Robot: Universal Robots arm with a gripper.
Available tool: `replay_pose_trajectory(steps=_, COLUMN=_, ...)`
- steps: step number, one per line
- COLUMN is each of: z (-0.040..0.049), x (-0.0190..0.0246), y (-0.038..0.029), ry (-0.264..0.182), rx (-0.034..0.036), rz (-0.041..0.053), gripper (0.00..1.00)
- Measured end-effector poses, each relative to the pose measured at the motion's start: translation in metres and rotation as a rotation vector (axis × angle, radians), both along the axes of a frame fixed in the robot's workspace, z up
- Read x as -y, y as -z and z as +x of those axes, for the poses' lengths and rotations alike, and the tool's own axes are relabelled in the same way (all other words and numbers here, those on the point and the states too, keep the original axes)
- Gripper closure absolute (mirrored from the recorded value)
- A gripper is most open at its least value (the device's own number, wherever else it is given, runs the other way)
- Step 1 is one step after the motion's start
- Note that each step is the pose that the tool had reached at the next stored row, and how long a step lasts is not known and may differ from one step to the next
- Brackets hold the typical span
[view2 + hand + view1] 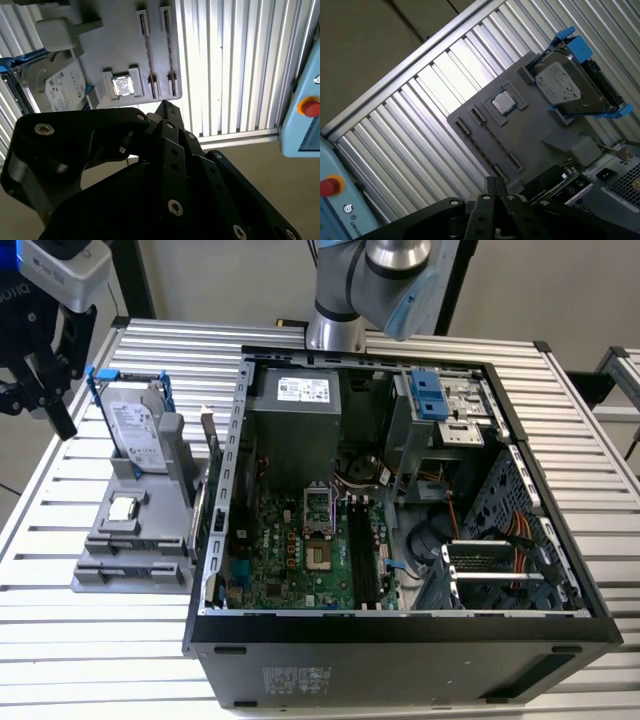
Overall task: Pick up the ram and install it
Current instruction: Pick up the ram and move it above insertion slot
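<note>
Currently the end effector [62, 425] hangs high over the desk [90, 650], off toward the exterior view's left beyond the grey parts tray [105, 575]. In both wrist views its fingers are clenched tip to tip with nothing between them. We read that empty pinch together with the tray: its two long grooves [146, 50], shaped to stand a stick on edge, each hold one, while the hard drive [132, 428] and the processor [122, 508] sit in their own nests. The computer case [400, 628] lies on its side with the panel off, so the board faces up for reaching from above. We take the ram [357, 552] to be still standing in the tray, and the dark strips beside the processor socket to be the empty memory slots. On that reading the install is still to be done.
</note>
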State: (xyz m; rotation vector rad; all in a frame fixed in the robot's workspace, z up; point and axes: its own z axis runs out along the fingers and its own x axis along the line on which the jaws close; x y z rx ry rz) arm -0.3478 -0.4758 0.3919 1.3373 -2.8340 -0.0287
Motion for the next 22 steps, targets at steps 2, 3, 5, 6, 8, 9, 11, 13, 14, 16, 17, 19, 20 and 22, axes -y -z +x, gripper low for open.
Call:
replay_pose_trajectory(steps=2, z=0.0, x=0.0, y=0.0, ry=-0.008, rx=0.0, rz=-0.0004, gripper=1.0)
replay_pose_trajectory(steps=3, z=0.0, x=0.0, y=0.0, ry=-0.012, rx=0.0, rz=-0.0008, gripper=1.0)
replay_pose_trajectory(steps=5, z=0.0001, x=0.0, y=0.0, ry=-0.02, rx=0.0, rz=-0.0012, gripper=1.0)
replay_pose_trajectory(steps=6, z=0.0, x=0.0, y=0.0, ry=-0.025, rx=-0.0001, rz=-0.0013, gripper=1.0)
replay_pose_trajectory(steps=8, z=0.0, x=0.0, y=0.0, ry=-0.037, rx=-0.0001, rz=-0.0016, gripper=1.0)
replay_pose_trajectory(steps=9, z=0.0, x=0.0, y=0.0, ry=-0.043, rx=0.0, rz=-0.0019, gripper=1.0)
replay_pose_trajectory(steps=11, z=0.0001, x=-0.0001, y=0.0, ry=-0.056, rx=0.0, rz=-0.003, gripper=1.0)
replay_pose_trajectory(steps=13, z=0.0, x=-0.0003, y=0.0, ry=-0.071, rx=0.0, rz=-0.004, gripper=1.0)
replay_pose_trajectory(steps=14, z=0.0, x=-0.0005, y=0.0, ry=-0.079, rx=0.0, rz=-0.0045, gripper=1.0)
replay_pose_trajectory(steps=16, z=0.0, x=-0.0005, y=-0.0001, ry=-0.101, rx=-0.0001, rz=-0.0049, gripper=1.0)
replay_pose_trajectory(steps=17, z=0.0, x=-0.0005, y=-0.0001, ry=-0.112, rx=-0.0001, rz=-0.005, gripper=1.0)
replay_pose_trajectory(steps=19, z=0.0001, x=-0.0005, y=0.0, ry=-0.133, rx=0.0001, rz=-0.005, gripper=1.0)
replay_pose_trajectory(steps=20, z=0.0, x=-0.0006, y=0.0, ry=-0.165, rx=0.0001, rz=-0.0053, gripper=1.0)
replay_pose_trajectory(steps=22, z=0.0, x=-0.0007, y=0.0, ry=-0.21, rx=0.0002, rz=-0.0057, gripper=1.0)
